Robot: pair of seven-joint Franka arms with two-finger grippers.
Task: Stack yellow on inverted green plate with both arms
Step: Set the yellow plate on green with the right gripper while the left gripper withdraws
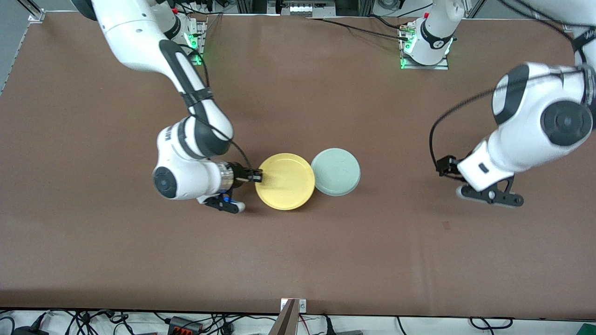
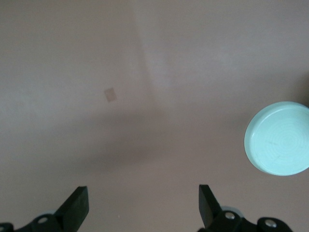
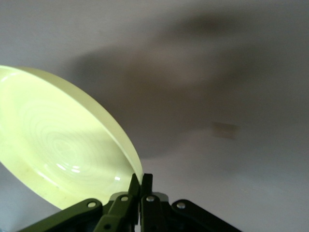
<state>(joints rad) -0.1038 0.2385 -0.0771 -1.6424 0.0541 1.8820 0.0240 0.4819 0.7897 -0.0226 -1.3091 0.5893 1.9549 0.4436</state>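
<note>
Pinching yellow's (image 1: 285, 181) rim, the right gripper (image 1: 257, 175) should lift level onto the green plate (image 1: 335, 171) while the left gripper (image 2: 142, 205), fingers wide, waits over bare worktop (image 1: 93, 256).

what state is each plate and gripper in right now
yellow plate: right way up, rim pinched by the right gripper, edge overlapping the green plate
green plate: right way up on the table, ungripped
right gripper: shut on the yellow plate's rim
left gripper: open, empty, over bare table toward the left arm's end
</note>
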